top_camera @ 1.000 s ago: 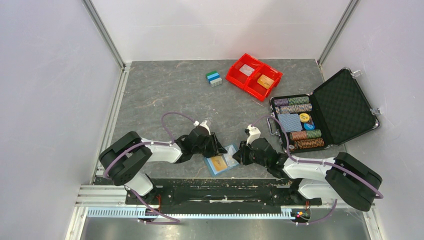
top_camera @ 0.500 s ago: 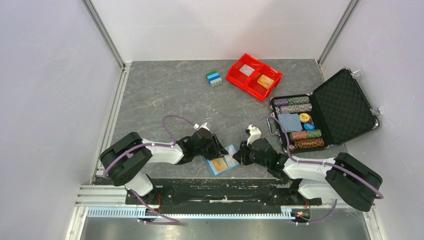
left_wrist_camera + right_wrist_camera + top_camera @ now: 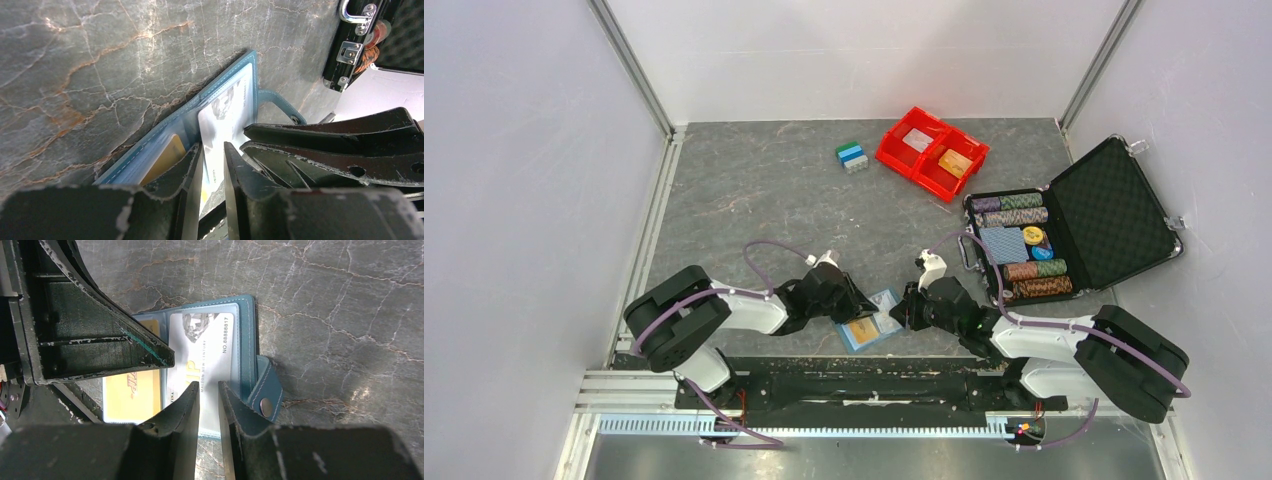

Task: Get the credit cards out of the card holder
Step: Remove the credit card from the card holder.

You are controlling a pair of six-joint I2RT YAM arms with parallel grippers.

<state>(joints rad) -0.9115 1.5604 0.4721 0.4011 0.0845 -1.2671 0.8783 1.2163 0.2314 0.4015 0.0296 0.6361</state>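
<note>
Both end effectors are on the card holder (image 3: 887, 301), mid near edge of the worktop (image 3: 754, 190).

Nothing crowds me: the red bin (image 3: 932, 151) and a small blue-green block (image 3: 852, 156) sit towards the far edge, and the open black case (image 3: 1114, 200) of chips (image 3: 1009, 208) is by the right edge, all well apart. The holder lies spread flat, with the orange card (image 3: 131, 400) and whitish card (image 3: 202, 355) both in their pockets. My left end effector (image 3: 212, 147) reaches in from the left, its finger across the orange card. My right end effector (image 3: 208, 385) is at the holder's edge beside the snap tab (image 3: 265, 390). Each pair of jaws stands a narrow slit apart; I can't tell if either pinches anything.
</note>
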